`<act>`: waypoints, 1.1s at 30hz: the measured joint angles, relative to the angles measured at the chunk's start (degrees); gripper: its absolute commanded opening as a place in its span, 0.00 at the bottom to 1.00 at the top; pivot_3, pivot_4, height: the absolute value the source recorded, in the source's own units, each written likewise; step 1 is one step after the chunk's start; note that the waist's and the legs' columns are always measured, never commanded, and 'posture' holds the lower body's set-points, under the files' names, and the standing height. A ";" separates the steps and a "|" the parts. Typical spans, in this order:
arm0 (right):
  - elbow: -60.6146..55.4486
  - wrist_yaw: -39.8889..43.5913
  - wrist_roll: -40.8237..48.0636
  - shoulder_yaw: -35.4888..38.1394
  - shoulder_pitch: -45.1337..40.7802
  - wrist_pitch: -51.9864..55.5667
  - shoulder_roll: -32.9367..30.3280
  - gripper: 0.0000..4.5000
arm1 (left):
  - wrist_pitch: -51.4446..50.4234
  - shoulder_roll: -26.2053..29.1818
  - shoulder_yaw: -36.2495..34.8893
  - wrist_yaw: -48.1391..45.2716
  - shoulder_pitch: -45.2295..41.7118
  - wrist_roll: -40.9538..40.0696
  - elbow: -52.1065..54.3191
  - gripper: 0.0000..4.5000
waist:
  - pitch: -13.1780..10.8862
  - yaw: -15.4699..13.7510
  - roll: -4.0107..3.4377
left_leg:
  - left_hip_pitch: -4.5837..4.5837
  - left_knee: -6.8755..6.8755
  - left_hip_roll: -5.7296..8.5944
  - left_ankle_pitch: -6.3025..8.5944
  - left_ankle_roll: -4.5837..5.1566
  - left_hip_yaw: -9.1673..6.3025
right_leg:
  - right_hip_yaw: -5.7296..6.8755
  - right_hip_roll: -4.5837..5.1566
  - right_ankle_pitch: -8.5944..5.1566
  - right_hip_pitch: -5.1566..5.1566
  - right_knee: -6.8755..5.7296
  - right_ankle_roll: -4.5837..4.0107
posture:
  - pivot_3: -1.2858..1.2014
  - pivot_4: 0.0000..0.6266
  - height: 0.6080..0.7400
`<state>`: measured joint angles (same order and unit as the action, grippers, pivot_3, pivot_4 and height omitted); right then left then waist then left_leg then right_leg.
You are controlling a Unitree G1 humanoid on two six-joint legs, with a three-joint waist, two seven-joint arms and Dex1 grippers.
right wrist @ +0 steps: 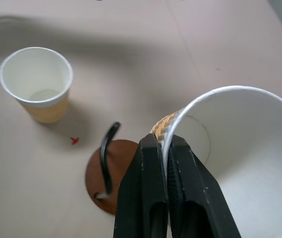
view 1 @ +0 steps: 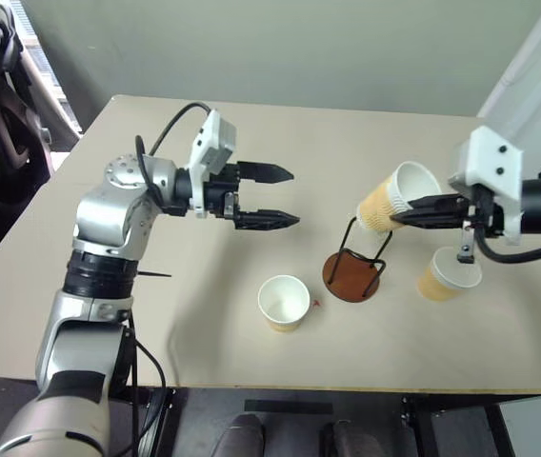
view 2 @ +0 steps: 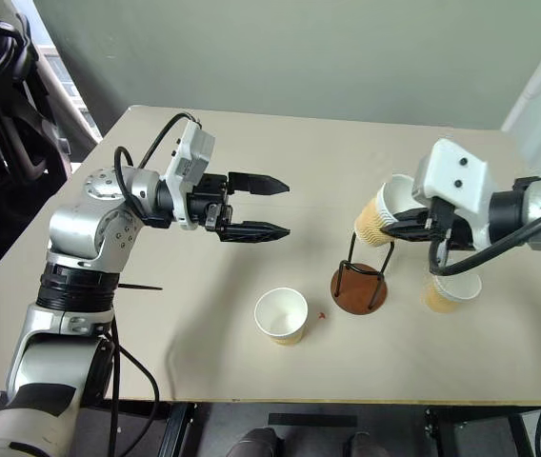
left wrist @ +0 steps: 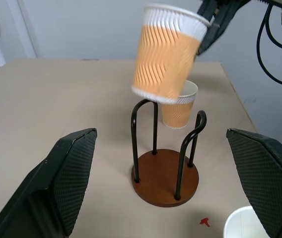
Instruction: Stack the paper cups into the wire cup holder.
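Over on the left, the left gripper (view 1: pixel 285 197) hangs in the air above the beige table (view 1: pixel 156 314), its two black fingers spread wide with nothing between them, pointing across toward the right. Seen along those fingers, the wire cup holder and the raised cup sit framed in the gap.

Nearer the front edge, left of the middle, one paper cup (view 1: pixel 284 303) stands upright on the table by itself, mouth up and nothing inside it. A tiny red speck (view 1: pixel 316 304) lies on the table just to its right, between this cup and the holder.

The wire cup holder (view 1: pixel 353 273) stands a little right of centre: a round reddish-brown base flat on the table with thin black wire loops rising from it. No cup is in it.

Above the holder and a little to its far right, a second paper cup (view 1: pixel 394 199) is held in the air, tilted, with its narrow bottom toward the wire loops and its white mouth angled up and to the right. Its bottom hangs close over the top of the wires; I cannot tell whether it touches them. The right gripper (view 1: pixel 411 217) has its fingers pinched tight on this cup's rim, one finger inside the wall and one outside.

To the right of the holder, partly hidden under the right arm, a third paper cup (view 1: pixel 444 276) stands upright on the table.
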<state>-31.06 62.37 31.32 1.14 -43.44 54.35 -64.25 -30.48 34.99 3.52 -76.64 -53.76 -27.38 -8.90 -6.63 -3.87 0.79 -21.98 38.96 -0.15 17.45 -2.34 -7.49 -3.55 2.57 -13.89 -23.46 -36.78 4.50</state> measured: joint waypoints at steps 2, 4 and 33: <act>-1.35 -0.12 0.86 -0.25 -0.10 0.64 0.20 0.01 | -0.22 0.40 0.12 -1.14 0.00 -0.05 0.01 1.00 | 0.00 -0.01 0.00 | -0.01 0.01 0.00 0.00 0.00 -0.01 | 0.01 0.00 0.00 0.01 0.02 0.00 | 0.52 0.24 1.00; -1.69 -0.26 1.14 -0.81 -0.07 0.86 0.20 0.01 | -0.61 1.37 0.75 -2.58 0.00 -0.04 0.07 1.00 | 0.00 0.00 0.00 | -0.01 0.01 0.00 0.00 0.01 -0.01 | 0.01 0.00 0.00 0.01 0.04 0.00 | 0.52 0.24 1.00; -0.05 -0.95 -5.05 -5.94 7.45 -8.31 1.76 0.69 | -0.62 2.39 3.93 -8.21 -1.29 -0.03 1.71 1.00 | 0.00 0.11 0.00 | 0.00 0.05 -0.01 0.02 0.04 -0.02 | 0.01 0.02 0.01 0.03 -0.02 0.01 | 0.52 0.24 1.00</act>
<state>-31.11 61.42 26.28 -4.80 -36.00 46.04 -62.49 -31.10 37.37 7.44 -84.85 -55.05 -27.41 -7.18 -6.63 -3.76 0.80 -21.98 39.01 -0.15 17.48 -2.29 -7.51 -3.55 2.59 -13.88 -23.44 -36.80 4.51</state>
